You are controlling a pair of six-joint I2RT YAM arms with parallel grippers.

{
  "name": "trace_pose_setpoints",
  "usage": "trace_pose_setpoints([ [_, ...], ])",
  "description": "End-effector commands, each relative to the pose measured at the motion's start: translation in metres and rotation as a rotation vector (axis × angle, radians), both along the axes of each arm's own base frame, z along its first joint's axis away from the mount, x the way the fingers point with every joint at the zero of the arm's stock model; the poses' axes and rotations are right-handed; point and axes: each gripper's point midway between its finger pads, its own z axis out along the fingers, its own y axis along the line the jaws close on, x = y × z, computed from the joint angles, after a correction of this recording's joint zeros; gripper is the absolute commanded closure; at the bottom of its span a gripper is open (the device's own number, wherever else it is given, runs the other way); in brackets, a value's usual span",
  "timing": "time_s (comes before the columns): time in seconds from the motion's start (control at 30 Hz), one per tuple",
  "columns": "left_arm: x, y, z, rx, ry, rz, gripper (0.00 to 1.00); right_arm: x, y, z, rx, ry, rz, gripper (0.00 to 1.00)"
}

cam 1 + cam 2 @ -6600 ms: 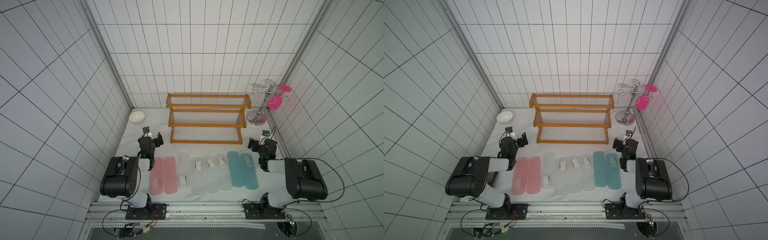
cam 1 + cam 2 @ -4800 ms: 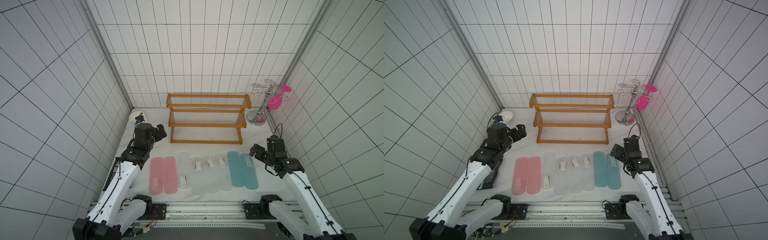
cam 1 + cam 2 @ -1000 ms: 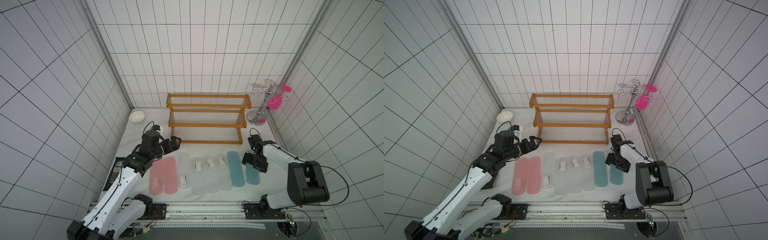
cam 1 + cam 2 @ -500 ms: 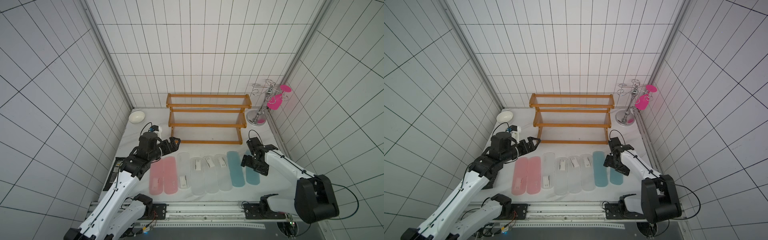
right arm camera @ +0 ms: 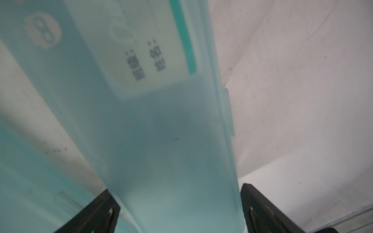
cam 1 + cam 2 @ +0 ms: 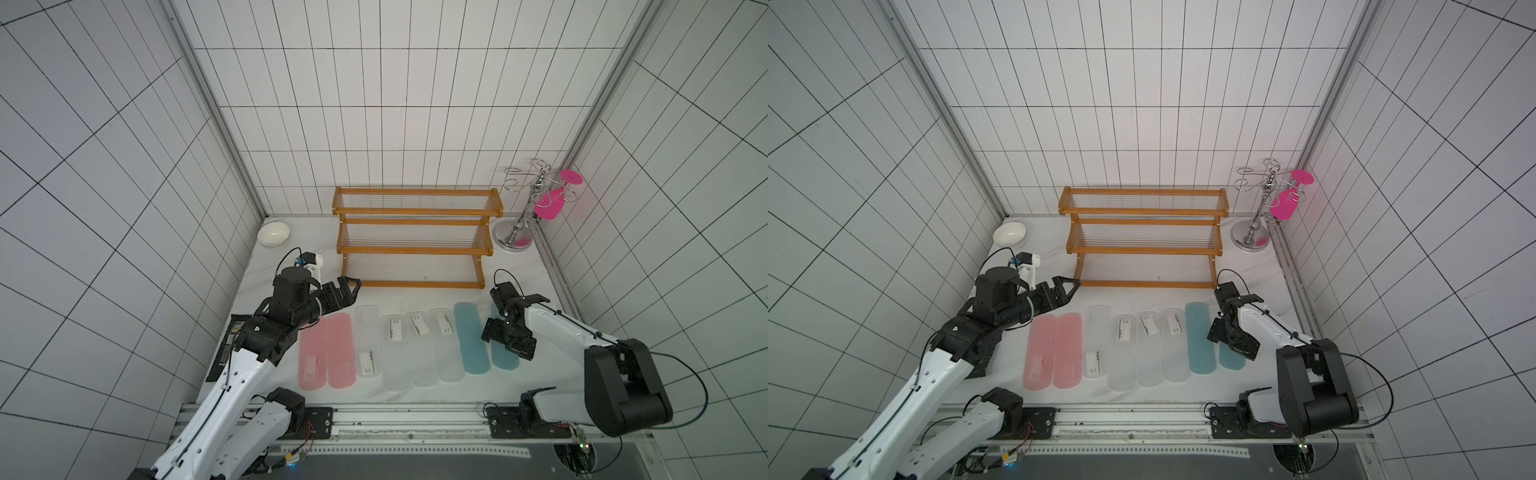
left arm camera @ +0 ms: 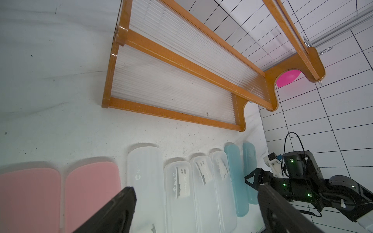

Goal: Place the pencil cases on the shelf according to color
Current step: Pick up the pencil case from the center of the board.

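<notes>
Right end effector [image 5: 177,188] flanks the outer teal pencil case [image 5: 161,131] across its width; pinching or not, I cannot tell. I judge the case light, stiff, slick: grip mid-length edges.

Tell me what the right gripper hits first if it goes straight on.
Likely the outer teal case, straddled by the right gripper pointing down at it; its tips may reach the table beside it first.

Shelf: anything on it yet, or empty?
Empty. All three tiers of the shelf show bare rods in both top views; all eight pencil cases lie in a row on the table in front.
</notes>
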Motion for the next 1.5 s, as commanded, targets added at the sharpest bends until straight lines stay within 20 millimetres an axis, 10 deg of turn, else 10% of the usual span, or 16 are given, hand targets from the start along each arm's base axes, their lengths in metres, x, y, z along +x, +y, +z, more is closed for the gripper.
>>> trace_pose_setpoints([
  [0.0, -0.004, -0.003, -0.002, -0.005, 0.006, -0.017, 0.02, -0.008, 0.003, -0.007, -0.003, 0.013, 0.001, 0.08],
  [0.53, -0.006, 0.001, 0.004, -0.006, -0.001, -0.002, 0.02, -0.016, 0.003, 0.002, -0.073, -0.03, 0.038, 0.29],
  [1.17, -0.01, 0.005, 0.03, -0.046, -0.036, 0.048, 0.02, -0.015, 0.021, 0.093, -0.001, -0.22, 0.149, 0.31],
  [1.47, -0.005, -0.003, 0.044, -0.05, -0.051, 0.034, 0.02, -0.008, 0.066, 0.142, 0.047, -0.35, 0.391, 0.32],
])
